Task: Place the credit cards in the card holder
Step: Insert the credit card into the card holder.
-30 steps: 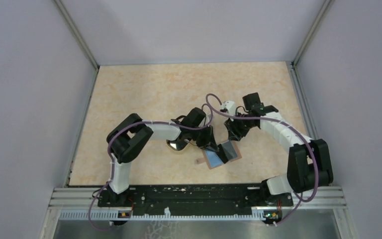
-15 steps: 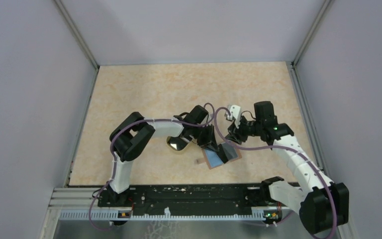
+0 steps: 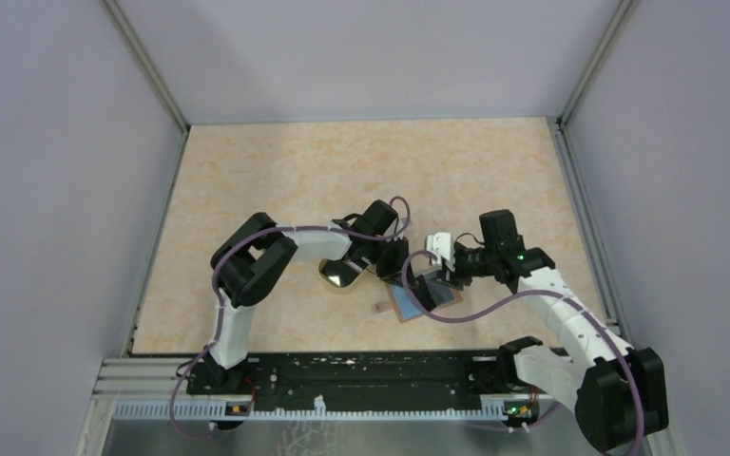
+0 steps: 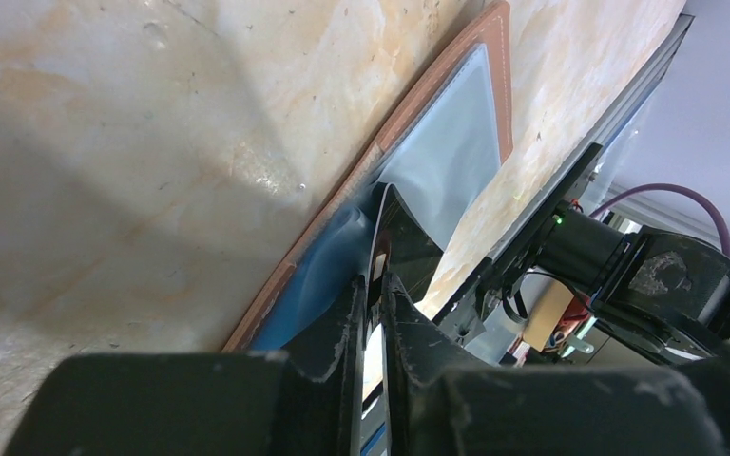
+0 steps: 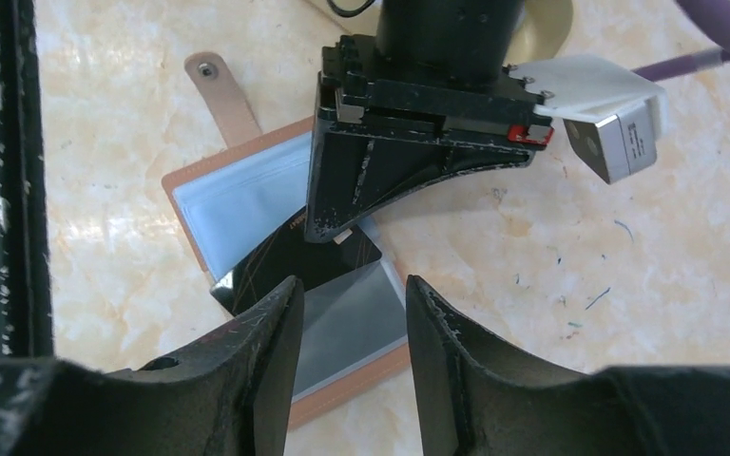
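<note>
Nearest to the bases, the right arm is bent, its elbow still at the near right corner of the surface (image 3: 295,171). The card holder (image 5: 238,199) lies open in the near middle, light blue inside up, and has not shifted. The right end effector (image 5: 352,285) has risen and is over its right half, fingers apart and holding nothing. I judge it comes to steady the holder. Just beyond, the left end effector (image 4: 373,278) is pinched on the edge of a black credit card (image 5: 285,261), and its grip has tightened a little. The card stands tilted, with its lower corner at the mouth of a pocket, so the insertion is begun but not finished. A gold-looking dish (image 3: 339,275) sits left of them, partly hidden under the left arm. How deep the card sits I cannot tell, because the left fingers cover the entry. Other cards do not show in any view.
</note>
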